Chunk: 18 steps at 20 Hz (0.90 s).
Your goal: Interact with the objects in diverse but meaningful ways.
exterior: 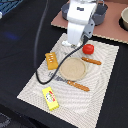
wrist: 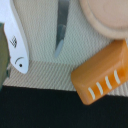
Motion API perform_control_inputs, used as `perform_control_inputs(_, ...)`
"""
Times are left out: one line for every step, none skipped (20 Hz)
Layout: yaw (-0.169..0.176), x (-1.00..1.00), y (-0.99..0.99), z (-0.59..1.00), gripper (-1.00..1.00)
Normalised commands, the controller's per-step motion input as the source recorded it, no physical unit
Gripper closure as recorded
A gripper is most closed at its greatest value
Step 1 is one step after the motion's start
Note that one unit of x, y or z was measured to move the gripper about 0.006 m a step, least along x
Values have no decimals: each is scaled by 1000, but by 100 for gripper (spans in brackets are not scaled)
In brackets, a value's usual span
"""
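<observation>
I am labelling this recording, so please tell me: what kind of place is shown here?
Probably a lab tabletop staged as a play dining setting: a woven placemat on dark cloth holds a tan plate with cutlery and toy foods like the red tomato-like ball, beneath a robot arm.

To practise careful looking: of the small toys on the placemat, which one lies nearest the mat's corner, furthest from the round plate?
The yellow packet, with a red-white mark. It lies alone near the mat's near edge, while the orange ridged block and red ball sit close to the plate.
</observation>
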Motion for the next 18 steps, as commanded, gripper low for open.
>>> perform_control_inputs(-250,-517,-266,-209,-100)
perform_control_inputs(-257,-497,-260,-217,-100)
perform_control_inputs(-260,-483,-254,-214,-100)
perform_control_inputs(-258,-486,-257,-206,-100)
perform_control_inputs(-244,-523,-274,-214,-100)
perform_control_inputs(-222,-580,-300,-217,-100)
perform_control_inputs(-216,-597,-311,-223,-100)
perform_control_inputs(-220,-597,-309,-237,-100)
perform_control_inputs(-218,-606,-311,-240,-100)
perform_control_inputs(-210,-629,-311,-254,-100)
perform_control_inputs(-192,-671,-320,-269,-100)
perform_control_inputs(-164,-689,-331,-246,-100)
perform_control_inputs(-104,-534,-191,-231,-100)
perform_control_inputs(-62,-431,-77,-289,-100)
perform_control_inputs(-42,-334,-29,-334,-100)
perform_control_inputs(-34,-309,-26,-389,-100)
perform_control_inputs(-38,-340,-23,-423,-100)
perform_control_inputs(-38,-334,-40,-426,-100)
